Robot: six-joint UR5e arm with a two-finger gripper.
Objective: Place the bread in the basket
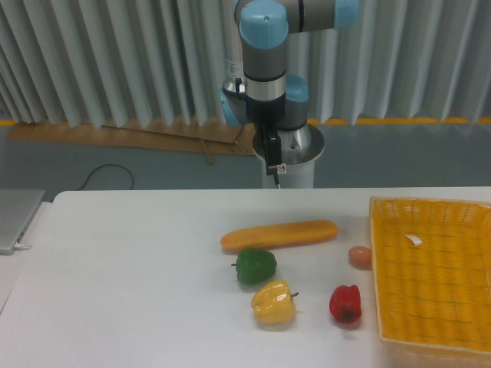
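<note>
Basket (399, 337) at right, bread (279, 234) lying left of it on table (115, 291), jaws (271, 169) raised behind, grip state unclear.

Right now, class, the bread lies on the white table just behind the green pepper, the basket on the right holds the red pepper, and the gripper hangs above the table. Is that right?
One detail is wrong. The camera view shows the red pepper on the table, left of the basket, not inside it. The bread does lie just behind the green pepper, and the gripper hangs above the table.
</note>
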